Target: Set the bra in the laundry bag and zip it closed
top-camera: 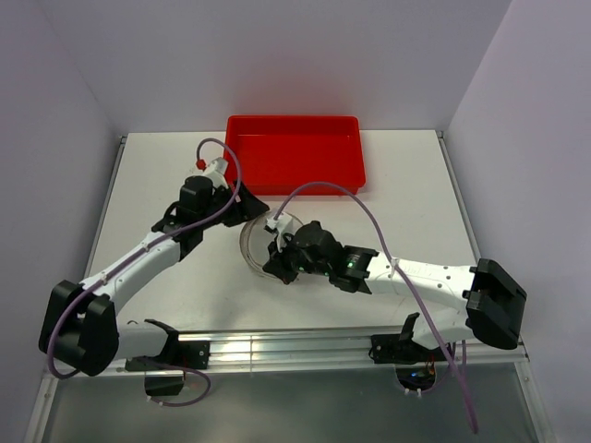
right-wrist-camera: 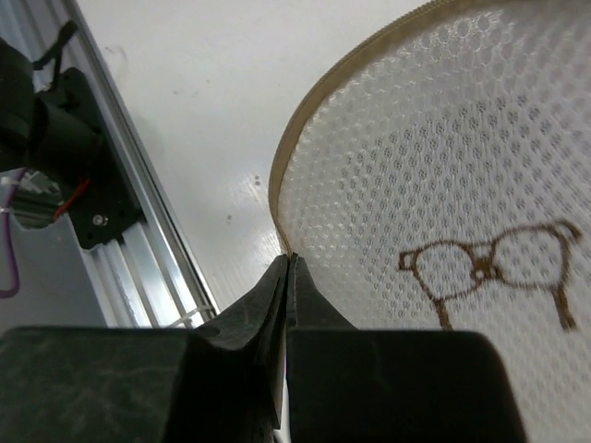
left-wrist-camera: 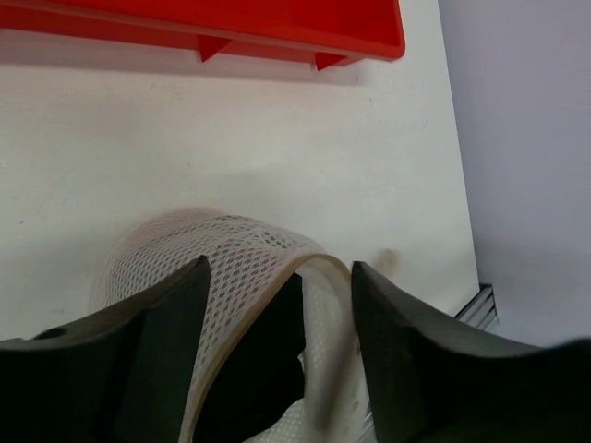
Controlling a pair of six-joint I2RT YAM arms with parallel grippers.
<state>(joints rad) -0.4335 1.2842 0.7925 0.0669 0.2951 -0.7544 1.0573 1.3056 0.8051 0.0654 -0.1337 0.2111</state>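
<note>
The laundry bag, white mesh with a tan rim, lies mid-table between my two grippers. My left gripper is at its far-left edge. In the left wrist view its jaws stand apart astride the raised tan rim, with the mesh against the left finger and the black bra inside. My right gripper is at the bag's near edge. In the right wrist view it is shut on the tan rim of the lid, beside the dark bra drawing. The bra is visible in the bag's opening.
An empty red tray stands at the back of the table, just beyond the bag; its rim shows in the left wrist view. A metal rail runs along the near edge. White walls close in the sides.
</note>
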